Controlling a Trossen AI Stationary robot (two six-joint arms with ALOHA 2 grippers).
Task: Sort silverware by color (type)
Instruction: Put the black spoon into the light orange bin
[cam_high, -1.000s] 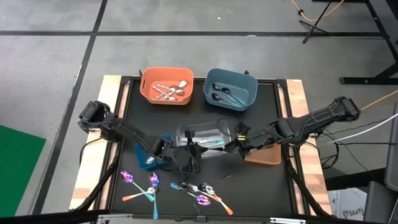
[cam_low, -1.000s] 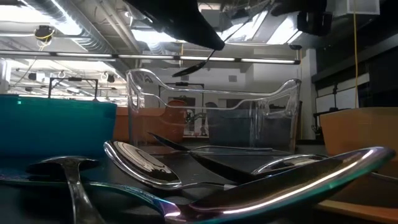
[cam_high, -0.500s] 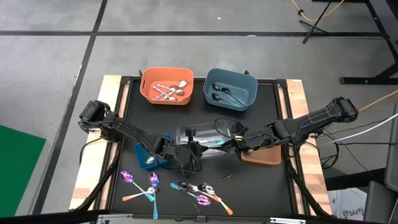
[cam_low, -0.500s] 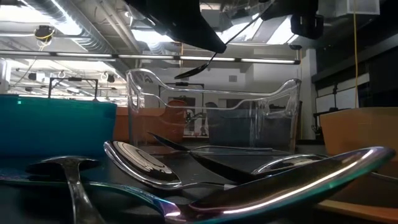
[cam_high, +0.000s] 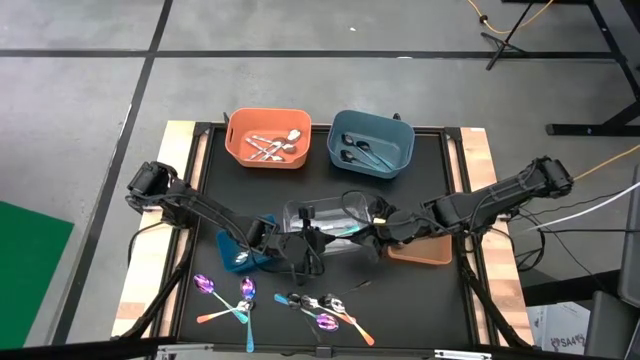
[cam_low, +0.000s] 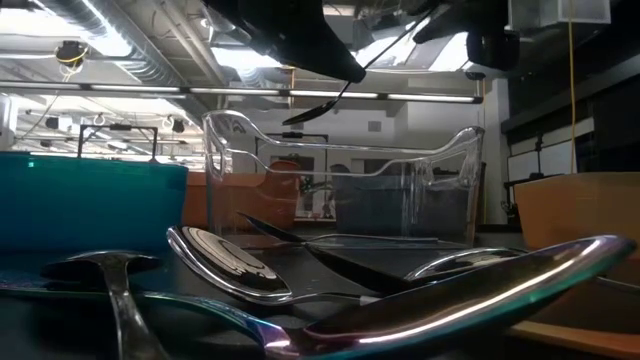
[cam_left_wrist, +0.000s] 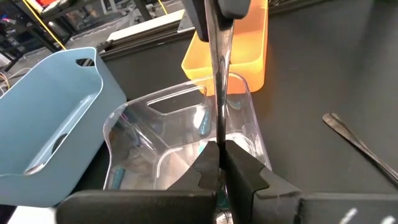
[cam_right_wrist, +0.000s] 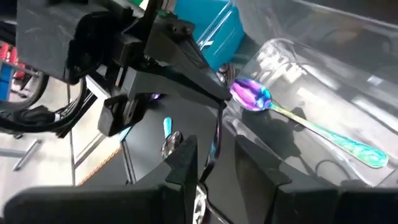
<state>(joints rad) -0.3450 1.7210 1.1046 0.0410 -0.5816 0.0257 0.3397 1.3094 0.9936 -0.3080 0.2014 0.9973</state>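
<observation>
A dark spoon (cam_low: 310, 112) hangs in the air over the clear bin (cam_high: 340, 212), its bowl lowest and its thin handle (cam_left_wrist: 217, 93) rising toward the right arm. My left gripper (cam_left_wrist: 219, 149) reaches in from the table's left (cam_high: 305, 243) and is shut on that handle. My right gripper (cam_right_wrist: 214, 155) comes from the right (cam_high: 378, 232) and is open, one finger on each side of the handle (cam_right_wrist: 217, 134), with a gap showing. An iridescent purple-teal spoon (cam_right_wrist: 298, 124) lies on the clear bin's floor. Several more spoons (cam_high: 285, 300) lie near the table's near edge. My left gripper pinches the dark spoon's handle (cam_left_wrist: 218, 134) between its two fingers, coming roughly level from the table's left. The handle runs on past the fingertips, along the fingers, toward the right gripper. The spoon is lifted clear above the clear bin, bowl end hanging lower (cam_low: 305, 114).
An orange bin (cam_high: 267, 138) with silver pieces and a blue bin (cam_high: 370, 143) with dark pieces stand at the far side. A teal bin (cam_high: 235, 255) sits beside the left gripper. A brown bin (cam_high: 425, 250) sits under the right arm. A lone dark utensil (cam_left_wrist: 357, 140) lies on the mat.
My right gripper has edged toward the table's left, closing in on the left gripper and the spoon handle. The left gripper and the dark spoon have stayed in place above the clear bin.
</observation>
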